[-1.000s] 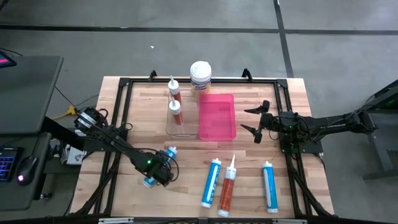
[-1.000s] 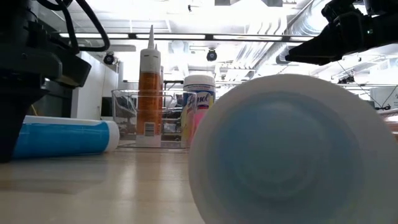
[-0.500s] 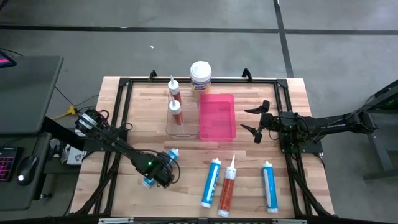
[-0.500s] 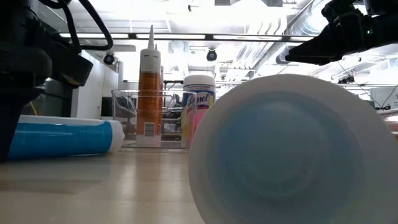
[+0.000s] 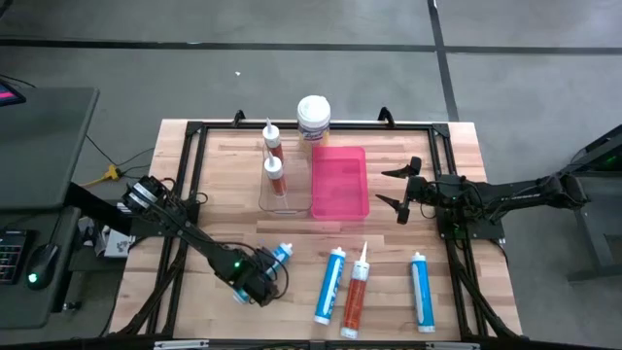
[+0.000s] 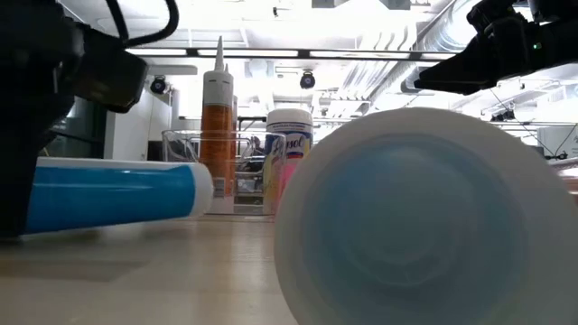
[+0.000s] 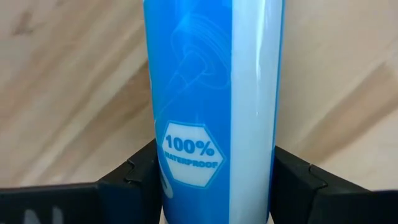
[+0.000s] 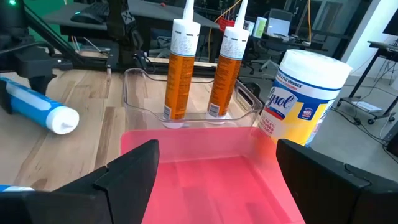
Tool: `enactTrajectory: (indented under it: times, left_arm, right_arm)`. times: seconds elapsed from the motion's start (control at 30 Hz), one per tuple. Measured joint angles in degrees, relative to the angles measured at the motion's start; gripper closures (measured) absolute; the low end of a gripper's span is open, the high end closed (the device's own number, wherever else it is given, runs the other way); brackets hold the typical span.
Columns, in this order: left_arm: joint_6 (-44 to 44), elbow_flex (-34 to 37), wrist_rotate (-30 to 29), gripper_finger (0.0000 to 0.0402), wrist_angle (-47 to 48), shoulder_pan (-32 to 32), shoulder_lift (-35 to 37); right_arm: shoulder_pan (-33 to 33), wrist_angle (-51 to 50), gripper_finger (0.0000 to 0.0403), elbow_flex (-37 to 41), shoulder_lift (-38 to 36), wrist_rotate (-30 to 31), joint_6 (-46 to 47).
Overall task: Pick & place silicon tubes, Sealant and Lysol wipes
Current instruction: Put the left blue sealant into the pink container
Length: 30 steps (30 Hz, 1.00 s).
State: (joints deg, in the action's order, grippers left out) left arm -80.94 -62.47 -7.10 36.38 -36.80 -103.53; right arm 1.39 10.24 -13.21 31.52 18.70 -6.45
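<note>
The left hand [image 5: 255,283] is clamped across the blue tube [image 5: 264,269] at the near left of the worktop [image 5: 214,204], probably for lifting it. Further back, the right hand [image 5: 400,191] waits spread beside the pink tray [image 5: 339,182]. The Lysol wipes [image 5: 313,119] stand upright farthest away.

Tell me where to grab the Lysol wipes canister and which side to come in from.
Grip the Lysol wipes canister across its round body just under the wide white lid, fingers level. It stands upright behind the pink tray, with the clear bin to its left, so coming in from the right, where the open right gripper waits, looks clearest.
</note>
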Motion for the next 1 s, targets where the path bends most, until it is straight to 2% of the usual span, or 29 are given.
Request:
enactTrajectory:
  times: [0.4,0.53,0.73,1.0]
  left_arm:
    - [-3.6,-0.2,-3.1,0.0208,-13.4,0.0,-0.9]
    - [-5.3,-0.2,-4.2,0.0208,-14.5,0.0,-1.8]
    - [-6.4,-0.3,-5.0,0.0208,-15.8,0.0,-2.3]
    - [-6.4,-0.3,-5.4,0.0208,-19.6,0.0,-2.6]
  right_arm:
    - [0.0,-0.1,0.0082,0.0,0.0,0.0,0.0]
    - [0.0,0.0,0.0082,0.0,0.0,0.0,-0.1]
    - [0.0,0.2,0.0082,0.0,0.0,1.8,-7.4]
    - [0.0,0.2,0.0082,0.0,0.0,1.8,-5.1]
